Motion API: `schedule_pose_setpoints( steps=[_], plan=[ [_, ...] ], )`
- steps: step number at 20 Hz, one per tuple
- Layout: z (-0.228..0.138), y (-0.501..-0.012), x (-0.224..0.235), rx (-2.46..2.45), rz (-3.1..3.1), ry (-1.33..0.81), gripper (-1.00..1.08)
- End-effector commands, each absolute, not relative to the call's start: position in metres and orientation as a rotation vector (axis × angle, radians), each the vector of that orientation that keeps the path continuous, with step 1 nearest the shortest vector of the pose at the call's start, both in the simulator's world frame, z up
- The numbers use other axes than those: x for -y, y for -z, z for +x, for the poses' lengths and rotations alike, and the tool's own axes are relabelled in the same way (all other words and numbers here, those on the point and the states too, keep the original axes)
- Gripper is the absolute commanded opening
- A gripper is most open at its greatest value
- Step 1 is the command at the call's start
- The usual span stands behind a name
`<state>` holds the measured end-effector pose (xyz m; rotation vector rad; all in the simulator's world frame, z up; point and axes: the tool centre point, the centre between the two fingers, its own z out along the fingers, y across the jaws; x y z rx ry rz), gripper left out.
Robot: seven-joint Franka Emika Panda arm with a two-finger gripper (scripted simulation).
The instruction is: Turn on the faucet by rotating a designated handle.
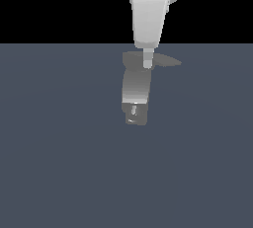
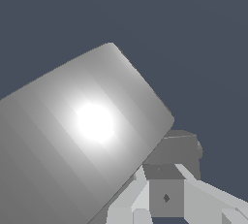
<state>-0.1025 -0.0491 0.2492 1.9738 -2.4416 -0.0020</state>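
Note:
The grey faucet (image 1: 136,91) stands on the floor in the middle of the exterior view, its small nozzle (image 1: 133,109) facing the camera. The handle (image 1: 167,61), a thin flat dark-grey blade, sticks out from the faucet's top and tapers toward the exterior view's right. My gripper (image 1: 147,65) comes straight down from above. Its fingers show as one narrow white column, shut and empty, with the tip at the blade's root on top of the faucet. In the wrist view the faucet's light curved body (image 2: 87,131) fills much of the picture. My gripper (image 2: 166,189) sits against a darker grey block (image 2: 177,148).
A flat blue-grey floor (image 1: 59,163) spreads around the faucet. The white arm link (image 1: 148,15) hangs above the faucet's top.

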Motion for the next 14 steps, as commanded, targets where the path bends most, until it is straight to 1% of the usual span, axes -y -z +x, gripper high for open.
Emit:
schedule_pose_setpoints(
  steps=[1, 14],
  plan=[
    [-0.096, -0.249, 0.064, 2.453, 1.964, -0.001, -1.00],
    [-0.070, -0.249, 0.121, 2.464, 1.948, -0.001, -1.00]
  ],
)
